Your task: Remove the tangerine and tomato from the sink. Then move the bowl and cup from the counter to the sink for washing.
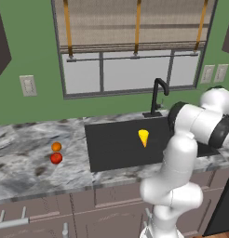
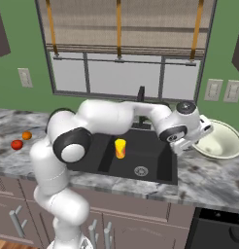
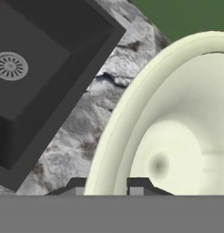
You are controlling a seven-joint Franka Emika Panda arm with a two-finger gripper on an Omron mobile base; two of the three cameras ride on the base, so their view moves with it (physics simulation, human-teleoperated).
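The pale cream bowl sits on the counter to the right of the black sink. My gripper is open around the bowl's near rim, one fingertip inside and the other outside. From the right base the gripper meets the bowl at its left edge. The yellow cup stands inside the sink. The tangerine and the tomato lie together on the counter left of the sink.
A black curved faucet rises behind the sink. The round metal drain lies in the basin floor. A window fills the green wall behind. Brown cabinets run under the counter, and a dark appliance stands at lower right.
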